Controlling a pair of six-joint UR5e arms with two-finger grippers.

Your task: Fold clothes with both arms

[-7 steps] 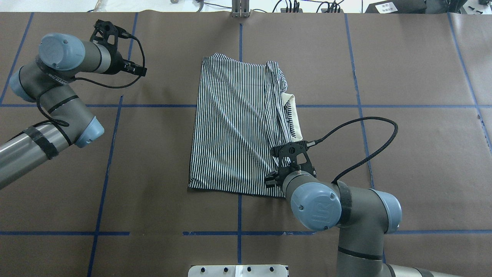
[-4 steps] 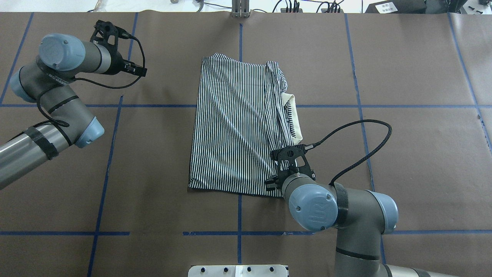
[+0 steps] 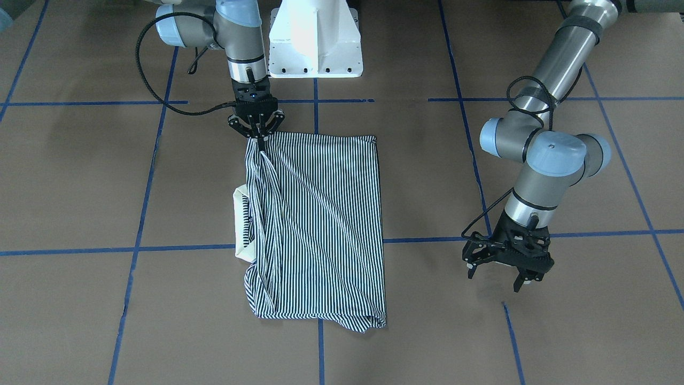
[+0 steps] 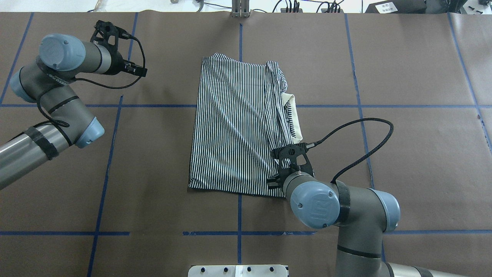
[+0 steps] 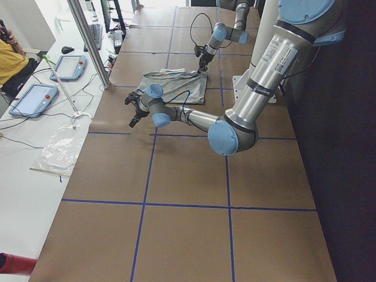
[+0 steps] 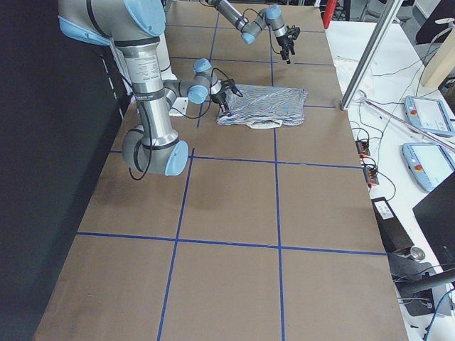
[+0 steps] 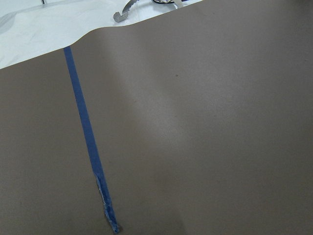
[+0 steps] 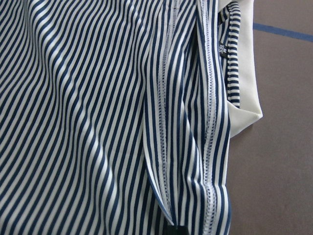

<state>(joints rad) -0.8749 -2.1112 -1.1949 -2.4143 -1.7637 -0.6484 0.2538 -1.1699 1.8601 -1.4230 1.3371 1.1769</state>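
The shirt (image 4: pixel 238 127) lies folded into a tall striped oblong at the middle of the overhead view, on the brown table (image 4: pixel 403 77), its cream collar (image 4: pixel 294 115) poking out at the oblong's right edge. The right gripper (image 3: pixel 261 140) is at the shirt's upper left corner in the front-facing view, its fingers pinched together on the fabric there; the right wrist view shows the stripes gathering into ridges toward the bottom edge. The right arm's cable (image 4: pixel 365 120) loops over bare table to the right of the shirt in the overhead view. The left gripper (image 3: pixel 496 280), at the right of the front-facing view, hangs over bare table well apart from the shirt, fingers spread with nothing between them. Blue tape (image 7: pixel 85 127) marks a grid. A white base (image 3: pixel 315 40) stands at top centre of the front-facing view. In the left side view, tablets (image 5: pixel 35 100) lie on a white bench at the left edge.
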